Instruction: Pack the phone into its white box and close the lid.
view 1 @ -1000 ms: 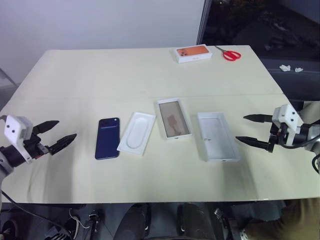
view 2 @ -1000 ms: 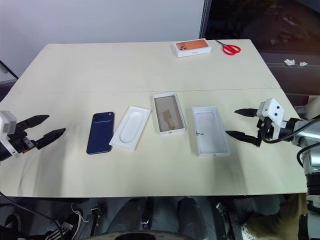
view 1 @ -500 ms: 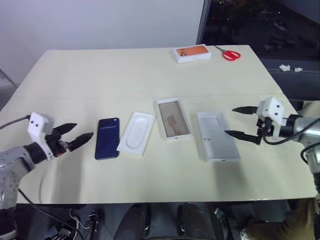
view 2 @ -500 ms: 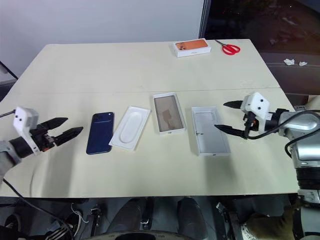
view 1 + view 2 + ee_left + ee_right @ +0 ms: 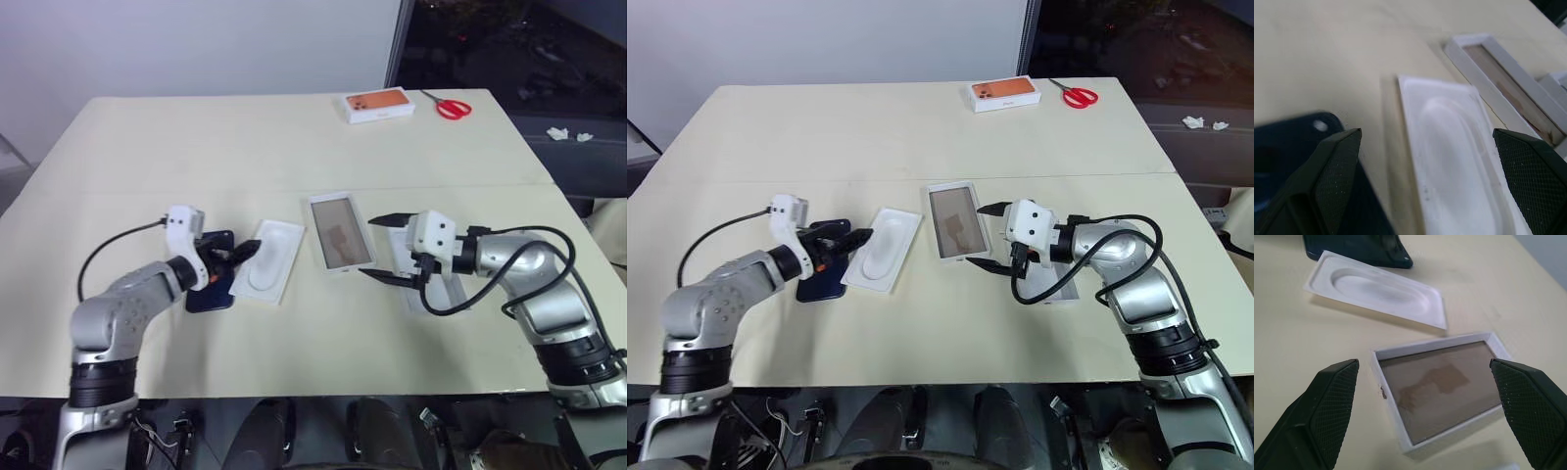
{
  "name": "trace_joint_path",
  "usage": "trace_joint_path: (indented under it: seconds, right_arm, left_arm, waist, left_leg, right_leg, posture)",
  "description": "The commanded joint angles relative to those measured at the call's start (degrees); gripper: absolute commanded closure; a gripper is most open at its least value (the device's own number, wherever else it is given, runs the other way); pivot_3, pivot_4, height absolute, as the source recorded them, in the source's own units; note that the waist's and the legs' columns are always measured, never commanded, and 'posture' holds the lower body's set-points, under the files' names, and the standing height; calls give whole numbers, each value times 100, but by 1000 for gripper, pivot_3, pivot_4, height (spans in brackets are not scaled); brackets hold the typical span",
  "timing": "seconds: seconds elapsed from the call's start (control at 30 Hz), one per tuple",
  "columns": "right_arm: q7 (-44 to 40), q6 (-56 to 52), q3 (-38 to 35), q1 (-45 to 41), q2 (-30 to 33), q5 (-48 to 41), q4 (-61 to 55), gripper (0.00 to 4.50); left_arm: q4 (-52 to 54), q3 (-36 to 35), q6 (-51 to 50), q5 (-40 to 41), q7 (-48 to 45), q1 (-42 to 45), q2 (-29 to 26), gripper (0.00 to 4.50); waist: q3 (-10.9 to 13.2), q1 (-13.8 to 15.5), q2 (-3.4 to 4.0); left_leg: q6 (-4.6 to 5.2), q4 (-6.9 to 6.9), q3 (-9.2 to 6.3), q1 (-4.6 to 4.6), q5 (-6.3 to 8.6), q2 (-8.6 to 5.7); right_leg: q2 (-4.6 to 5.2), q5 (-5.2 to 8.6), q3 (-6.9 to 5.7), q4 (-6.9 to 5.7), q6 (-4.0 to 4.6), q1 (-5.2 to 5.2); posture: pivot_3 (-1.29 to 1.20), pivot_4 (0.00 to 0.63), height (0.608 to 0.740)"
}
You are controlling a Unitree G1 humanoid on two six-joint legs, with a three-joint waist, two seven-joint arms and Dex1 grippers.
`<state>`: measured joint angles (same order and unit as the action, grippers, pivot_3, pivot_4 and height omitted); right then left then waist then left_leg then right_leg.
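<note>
My left tool (image 5: 238,256) stood released, its two black fingers spread wide and gripping nothing; it hovered over the near-right edge of the phone (image 5: 209,292) and the left rim of the white insert tray (image 5: 269,259); whether a finger touched the phone I could not tell; the phone lay flat on the cream surface (image 5: 245,147), dark back up, just left of the tray. My right tool (image 5: 380,249) was likewise released and empty, fingers far apart, held well above the surface between the two boxes; just to its left lay the white box (image 5: 340,231), open, with a brownish sheet showing inside it; the lid (image 5: 434,292) lay behind that tool, plain white inside facing up, partly hidden by my wrist and cable. In the right wrist view the white box sat between my fingertips (image 5: 1334,382), with the tray and the phone's corner beyond it. At the far edge of the surface rested an orange-topped box (image 5: 377,104), with red-handled scissors (image 5: 451,106) just to its right.
</note>
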<state>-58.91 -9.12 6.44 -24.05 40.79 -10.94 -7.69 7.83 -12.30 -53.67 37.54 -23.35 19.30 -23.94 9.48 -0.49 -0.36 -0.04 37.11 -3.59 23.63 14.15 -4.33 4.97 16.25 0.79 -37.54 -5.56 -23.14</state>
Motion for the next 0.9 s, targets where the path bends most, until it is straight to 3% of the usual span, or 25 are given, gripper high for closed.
trace_joint_path:
  seconds: [0.03,0.33,0.63,0.9]
  right_arm:
    - [32,162,-166,-102,50,9,3,22]
    - [10,483,-203,-145,133,95,317,22]
    - [68,527,-131,-128,41,112,269,22]
    - [96,501,-89,-163,-17,121,198,22]
  left_arm:
    - [188,165,-182,-61,193,208,41,0]
    - [142,63,-1369,96,831,452,236,0]
    - [-191,-146,-2738,321,793,773,203,0]
    - [-574,-162,-2841,241,623,911,230,0]
  waist:
    - [1,-2,-1]
    - [0,-11,-2]
    - [-1,-14,-1]
    - [-5,-9,1]
  left_leg:
    - [0,0,0,0,0,0]
    - [0,-1,0,-3,0,1]
    - [-4,-1,2,-11,-3,1]
    - [-6,-2,3,-29,-3,1]
  right_leg:
    - [0,0,0,0,0,0]
    - [-5,0,2,-1,0,1]
    - [-8,0,6,-2,0,6]
    - [-8,0,7,0,0,26]
  posture:
    - [0,150,740]
    - [0,150,740]
    - [0,150,740]
    - [0,150,740]
